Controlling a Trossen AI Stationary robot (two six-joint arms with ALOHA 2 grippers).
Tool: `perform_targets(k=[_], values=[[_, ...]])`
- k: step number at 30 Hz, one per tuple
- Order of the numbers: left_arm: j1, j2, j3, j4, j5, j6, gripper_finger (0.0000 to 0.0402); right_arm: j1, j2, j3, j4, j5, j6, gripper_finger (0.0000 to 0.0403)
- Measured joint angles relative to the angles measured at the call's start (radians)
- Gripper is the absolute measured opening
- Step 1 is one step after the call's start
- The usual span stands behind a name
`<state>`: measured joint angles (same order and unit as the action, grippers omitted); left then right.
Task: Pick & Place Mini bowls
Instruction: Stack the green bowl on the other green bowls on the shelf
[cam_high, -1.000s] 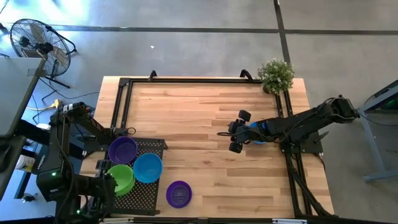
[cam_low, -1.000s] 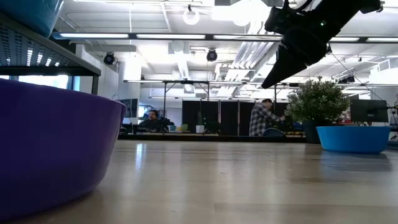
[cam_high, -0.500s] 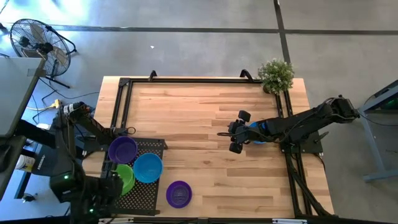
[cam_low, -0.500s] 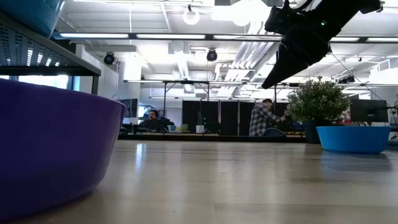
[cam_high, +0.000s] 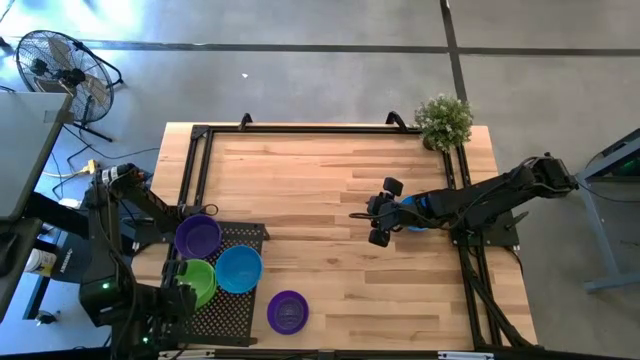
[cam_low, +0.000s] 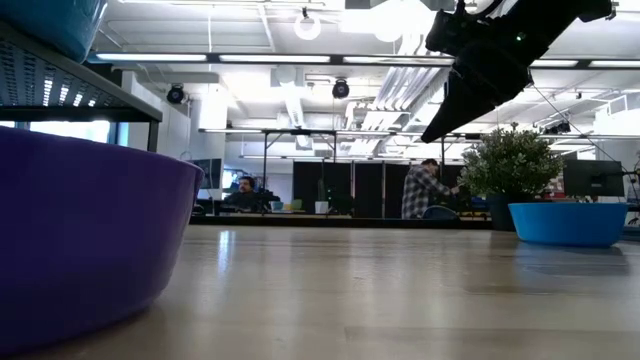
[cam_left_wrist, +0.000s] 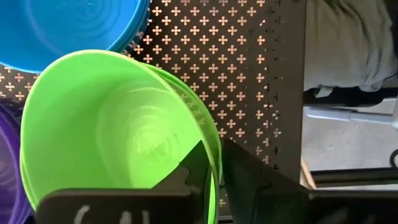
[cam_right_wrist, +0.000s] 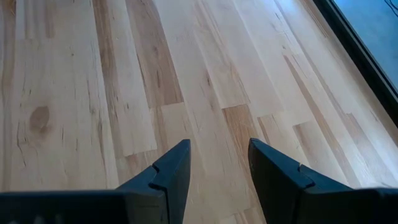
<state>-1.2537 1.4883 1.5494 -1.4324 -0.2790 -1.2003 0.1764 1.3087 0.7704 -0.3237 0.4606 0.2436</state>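
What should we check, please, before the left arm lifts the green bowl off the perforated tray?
1. Left pincer closed on the green bowl rim: ok, one finger inside, one outside.
2. Green bowl free of the blue bowl beside it: cannot tell, their rims are close.
3. Purple bowl on the table clear of the lift: ok, it sits apart.
4. Right pincer out of the way: ok, open and empty over bare wood.
5. Perforated tray steady: cannot tell.
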Motion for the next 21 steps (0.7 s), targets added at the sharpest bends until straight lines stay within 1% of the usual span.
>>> perform_targets(k=[2, 4, 11, 14, 16, 18, 21], values=[[0.0, 0.0, 0.0, 0.008, 0.0, -0.011, 0.0039, 0.0, 0.0, 0.0, 0.0, 0.0, 0.0, 0.0149], [0.002, 0.0, 0.0, 0.016, 0.0, -0.019, 0.0057, 0.0, 0.0, 0.0, 0.0, 0.0, 0.0, 0.0149], [0.025, 0.0, 0.006, 0.018, 0.035, -0.007, 0.0165, 0.0, 0.0, 0.0, 0.0, -0.001, 0.0, 0.0149], [0.022, 0.0, 0.031, 0.026, 0.06, 0.039, 0.0197, 0.0, 0.0, 0.0, 0.0, -0.001, 0.0, 0.0149], [0.023, 0.0, 0.05, 0.02, 0.063, 0.068, 0.0206, 0.0, 0.0, 0.0, 0.0, -0.001, 0.0, 0.0149], [0.023, 0.0, 0.072, 0.004, 0.057, 0.079, 0.0207, 0.0, 0.0, 0.0, 0.0, -0.001, 0.0, 0.0149], [0.023, -0.001, 0.089, -0.044, 0.027, 0.077, 0.019, 0.0, 0.0, 0.0, 0.0, -0.001, 0.0, 0.0149]])
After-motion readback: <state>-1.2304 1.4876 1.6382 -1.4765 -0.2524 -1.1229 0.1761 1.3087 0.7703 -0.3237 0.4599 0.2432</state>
